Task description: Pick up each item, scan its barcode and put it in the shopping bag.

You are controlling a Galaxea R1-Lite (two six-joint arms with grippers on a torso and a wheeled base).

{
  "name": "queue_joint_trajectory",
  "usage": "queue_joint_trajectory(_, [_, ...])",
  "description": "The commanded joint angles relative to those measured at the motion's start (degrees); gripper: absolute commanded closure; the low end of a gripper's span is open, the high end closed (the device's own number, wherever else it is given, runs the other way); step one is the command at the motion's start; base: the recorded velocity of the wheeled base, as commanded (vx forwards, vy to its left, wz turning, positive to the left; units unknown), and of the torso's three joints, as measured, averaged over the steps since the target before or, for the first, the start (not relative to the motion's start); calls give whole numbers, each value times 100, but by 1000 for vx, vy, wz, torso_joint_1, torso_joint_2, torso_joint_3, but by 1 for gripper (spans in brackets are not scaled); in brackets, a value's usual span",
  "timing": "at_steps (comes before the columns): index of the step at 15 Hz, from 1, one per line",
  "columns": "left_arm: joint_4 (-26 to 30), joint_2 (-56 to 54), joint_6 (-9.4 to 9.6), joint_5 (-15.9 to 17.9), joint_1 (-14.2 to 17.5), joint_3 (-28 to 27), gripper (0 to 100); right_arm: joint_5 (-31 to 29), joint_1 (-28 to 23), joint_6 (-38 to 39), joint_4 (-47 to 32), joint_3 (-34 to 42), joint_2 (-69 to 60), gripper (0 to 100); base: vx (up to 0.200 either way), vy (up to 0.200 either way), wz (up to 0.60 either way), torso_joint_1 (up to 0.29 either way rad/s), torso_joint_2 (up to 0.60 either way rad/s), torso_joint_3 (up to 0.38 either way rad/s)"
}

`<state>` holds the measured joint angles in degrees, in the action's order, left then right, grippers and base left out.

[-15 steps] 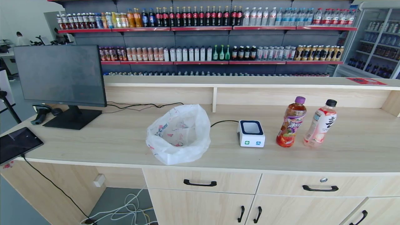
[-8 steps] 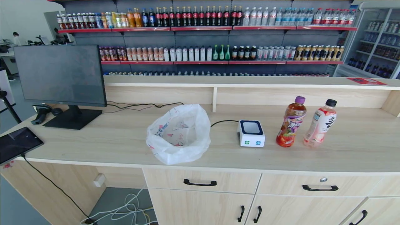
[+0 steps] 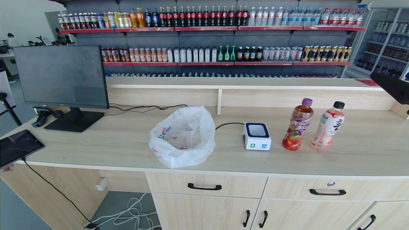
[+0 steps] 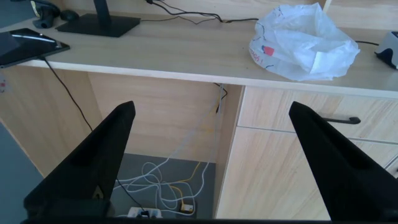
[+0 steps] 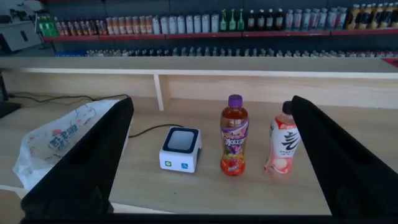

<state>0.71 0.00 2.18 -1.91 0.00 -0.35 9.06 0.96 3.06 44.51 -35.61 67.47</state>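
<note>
A white plastic shopping bag [image 3: 182,137] stands open at the middle of the wooden counter [image 3: 96,143]. Right of it sits a small white barcode scanner [image 3: 256,136] with its cable. Further right stand an orange drink bottle with a purple cap [image 3: 297,125] and a pink bottle with a black cap [image 3: 327,126]. My right gripper [image 5: 211,102] is open, above and in front of the scanner [image 5: 180,149] and both bottles [image 5: 234,135] [image 5: 283,140]. One of its fingers [image 3: 391,85] shows at the right edge. My left gripper [image 4: 211,107] is open, low before the cabinet fronts, below the bag [image 4: 305,42].
A monitor [image 3: 60,76] stands at the counter's left, with a tablet [image 3: 17,147] and a hand-held scanner [image 3: 41,116] near it. A raised ledge [image 3: 223,83] runs along the back. Drawers and doors [image 3: 204,187] lie below the counter edge. Cables [image 4: 168,186] lie on the floor.
A dark finger of my right gripper has come into the head view at the right edge. The bag, scanner and bottles have not moved.
</note>
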Motion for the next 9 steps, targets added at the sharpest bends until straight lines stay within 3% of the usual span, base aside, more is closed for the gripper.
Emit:
queue_joint_trajectory(1, [0, 0, 2, -2, 0, 0, 0, 43, 9, 28, 497, -16, 741, 0, 0, 0, 0, 0, 0, 0])
queue_joint_trajectory(9, [0, 0, 2, -2, 0, 0, 0, 184, -26, 292, 3011, 36, 2481, 0, 0, 0, 0, 0, 0, 0])
